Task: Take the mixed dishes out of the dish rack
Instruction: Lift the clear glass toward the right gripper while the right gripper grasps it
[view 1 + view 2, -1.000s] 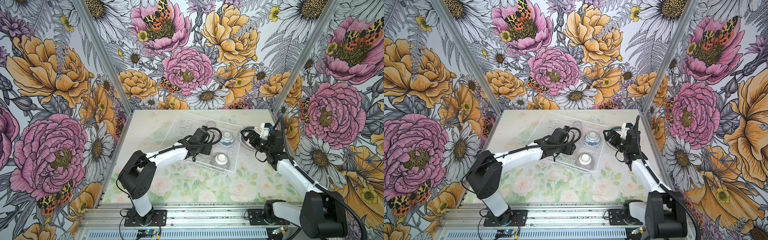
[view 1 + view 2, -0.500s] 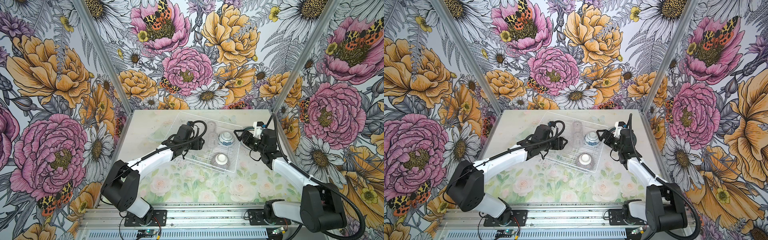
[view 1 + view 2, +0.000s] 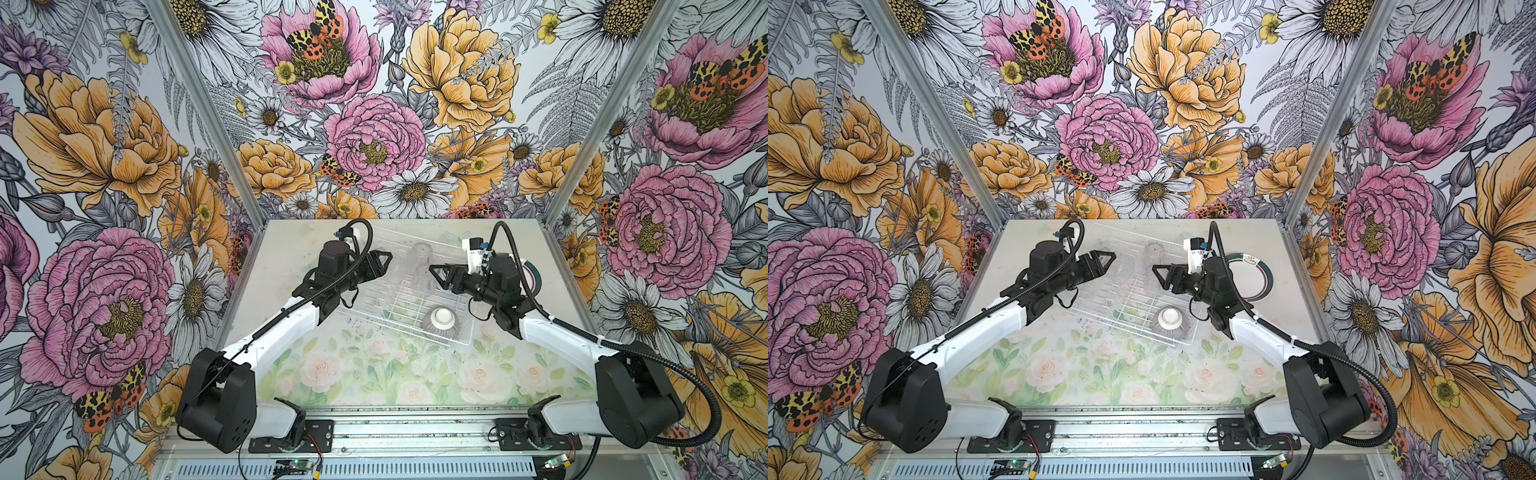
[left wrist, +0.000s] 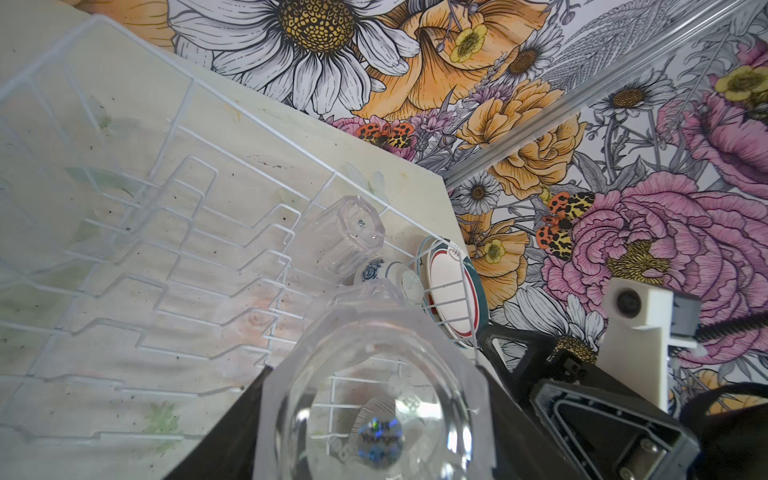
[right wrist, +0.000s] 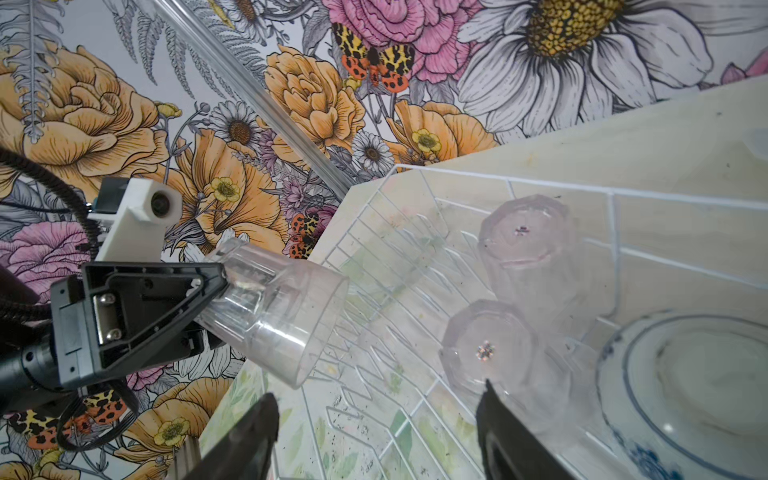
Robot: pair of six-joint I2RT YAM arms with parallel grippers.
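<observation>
Clearly, our left fingers (image 5: pixel 178 291) clamp a clear glass tumbler (image 5: pixel 274 320) near its base, holding it tilted above the 9 o'clock side of the large white thin-wire dish rack (image 3: pixel 415 299). The right wrist view shows that grip from outside, and the left wrist view looks straight through the glass's thick bottom. In both top views the glass nearly vanishes.

Our right fingers (image 5: pixel 253 440) stand wide apart, empty, over the rack's 3 o'clock end. Only the wrist views show the blue-and-white floral bowl (image 5: pixel 681 395), upside down in the rack beside two more upturned clear tumblers (image 5: pixel 523 245). From above, the right arm covers it.

Only the top views plainly show the ribbed greyish bowl with white foot (image 3: pixel 442 322), inverted at the rack's 5 o'clock corner. The teal-and-red-rimmed white plate (image 3: pixel 1256 274) lies on the table (image 3: pixel 286 253), just outside the rack at 3 o'clock.
</observation>
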